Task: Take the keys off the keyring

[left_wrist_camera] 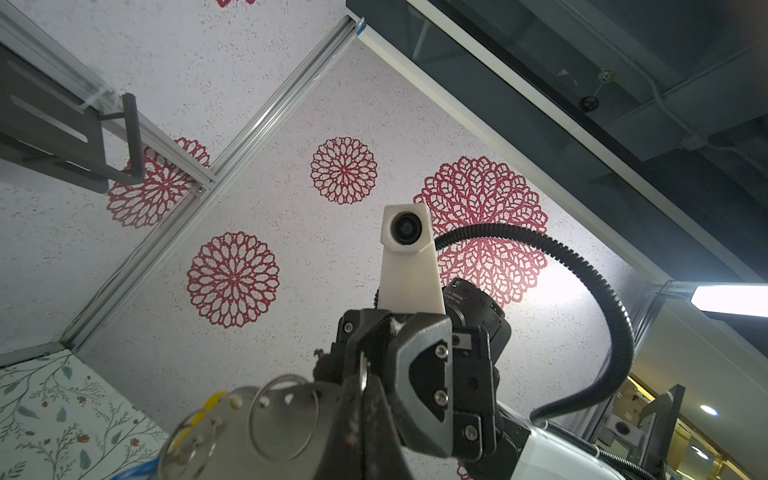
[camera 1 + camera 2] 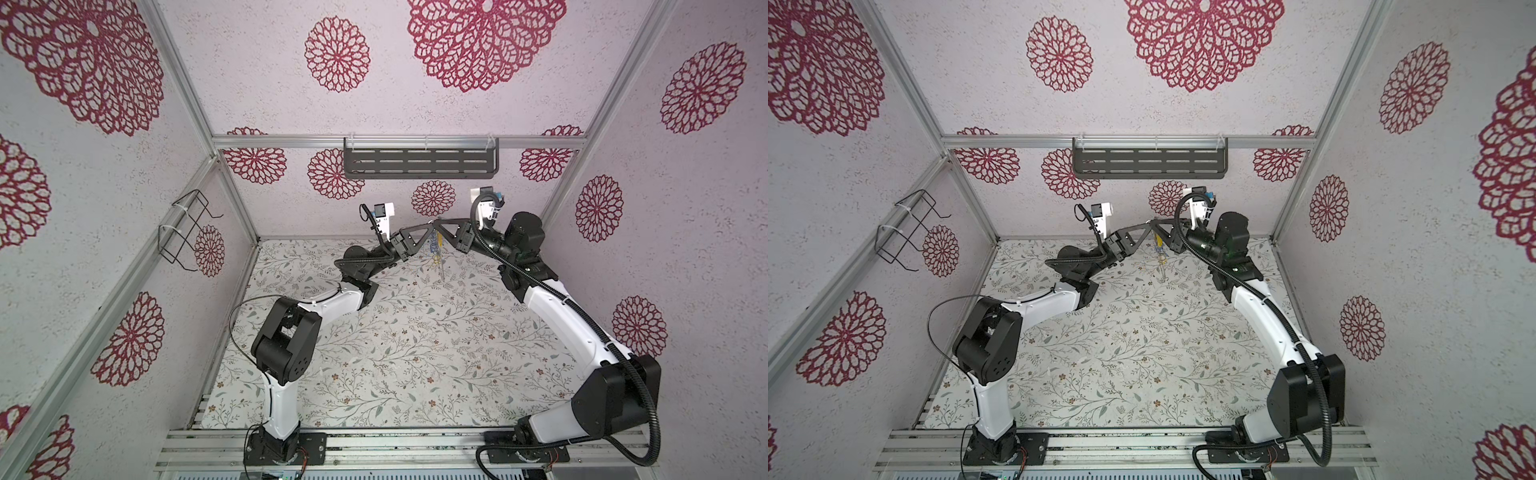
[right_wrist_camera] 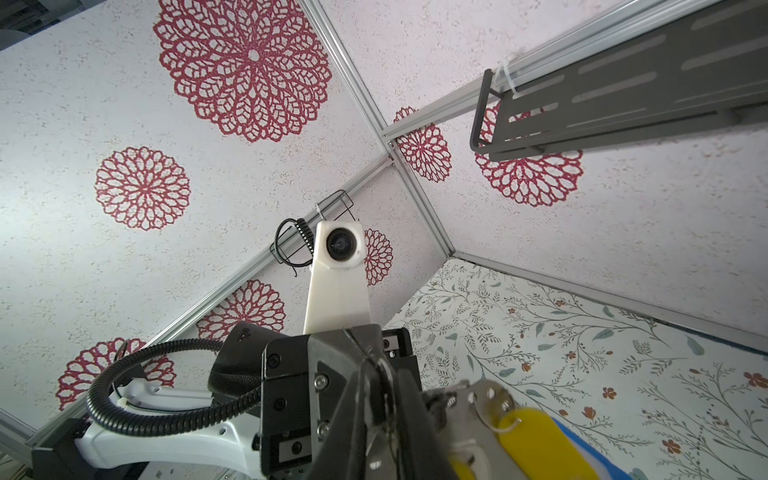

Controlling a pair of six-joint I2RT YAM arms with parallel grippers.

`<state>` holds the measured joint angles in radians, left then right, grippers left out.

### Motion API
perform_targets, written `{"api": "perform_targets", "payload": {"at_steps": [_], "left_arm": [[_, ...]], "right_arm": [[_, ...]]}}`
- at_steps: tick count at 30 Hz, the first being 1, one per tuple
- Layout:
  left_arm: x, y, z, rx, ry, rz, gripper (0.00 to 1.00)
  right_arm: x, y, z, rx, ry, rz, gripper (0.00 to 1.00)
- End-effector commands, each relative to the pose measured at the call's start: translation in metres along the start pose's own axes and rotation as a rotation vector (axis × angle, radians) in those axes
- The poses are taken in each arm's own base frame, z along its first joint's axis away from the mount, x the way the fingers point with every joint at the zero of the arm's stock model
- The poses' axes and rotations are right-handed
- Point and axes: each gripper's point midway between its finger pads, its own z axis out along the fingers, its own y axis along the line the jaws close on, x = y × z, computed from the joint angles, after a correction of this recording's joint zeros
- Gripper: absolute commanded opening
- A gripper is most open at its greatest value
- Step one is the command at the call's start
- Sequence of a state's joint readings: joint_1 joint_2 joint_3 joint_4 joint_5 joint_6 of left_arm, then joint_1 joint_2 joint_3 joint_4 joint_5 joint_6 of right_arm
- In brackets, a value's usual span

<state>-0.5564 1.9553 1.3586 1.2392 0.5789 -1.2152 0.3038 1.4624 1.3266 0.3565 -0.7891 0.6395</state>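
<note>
The left gripper point(image 2: 429, 225) clamps the keyring point(image 1: 282, 424) aloft over the table's point(image 2: 415, 353) back edge, keys point(image 3: 540, 444) dangling; the right gripper point(image 2: 438, 224), closing beside it on metal I cannot identify, should work one key off steadily.

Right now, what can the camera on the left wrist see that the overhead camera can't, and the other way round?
Only the left wrist view: the keyring edge-on in the shut left gripper, small holes in the metal keys, and a ceiling lamp outside the enclosure. Only a top view: the left arm and right arm whole, the wire basket on the wall, the bunch hanging from the meeting gripper tips. Both: the right gripper, the yellow tags, the dark shelf, the floral table.
</note>
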Motion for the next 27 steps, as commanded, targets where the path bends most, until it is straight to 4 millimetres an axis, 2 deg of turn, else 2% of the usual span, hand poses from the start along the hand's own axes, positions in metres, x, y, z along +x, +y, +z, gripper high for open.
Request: {"api": "perform_targets", "payload": {"at_steps": [1,5,8,13,16,18,19,22,27], "left_arm": [[-0.009,-0.018,0.007,0.053,-0.022,0.044,0.0],[-0.009,-0.019,0.007,0.053,-0.021,0.046,0.0],[-0.01,-0.02,0.008,0.055,-0.022,0.048,0.0],[-0.006,-0.015,0.007,0.04,-0.009,0.046,0.0],[0.007,-0.004,0.003,0.011,0.022,0.042,0.0],[0.026,0.012,-0.005,-0.035,0.062,0.047,0.0],[0.051,0.042,-0.016,-0.099,0.101,0.028,0.0],[0.087,0.076,-0.044,-0.203,0.14,0.03,0.0],[0.116,0.107,-0.071,-0.285,0.153,0.014,0.0]], "right_arm": [[0.012,0.021,0.004,-0.08,0.037,0.005,0.16],[0.017,0.02,0.003,-0.086,0.045,0.015,0.11],[0.021,0.02,0.003,-0.093,0.051,0.023,0.0],[0.023,0.021,0.002,-0.087,0.051,0.025,0.0],[0.035,0.003,-0.001,0.01,0.069,0.019,0.0],[0.056,-0.016,-0.005,0.087,0.1,0.019,0.0],[0.071,-0.03,-0.008,0.138,0.107,0.028,0.0],[0.111,-0.065,-0.02,0.263,0.11,0.068,0.0],[0.144,-0.081,-0.025,0.327,0.149,0.054,0.0]]}}
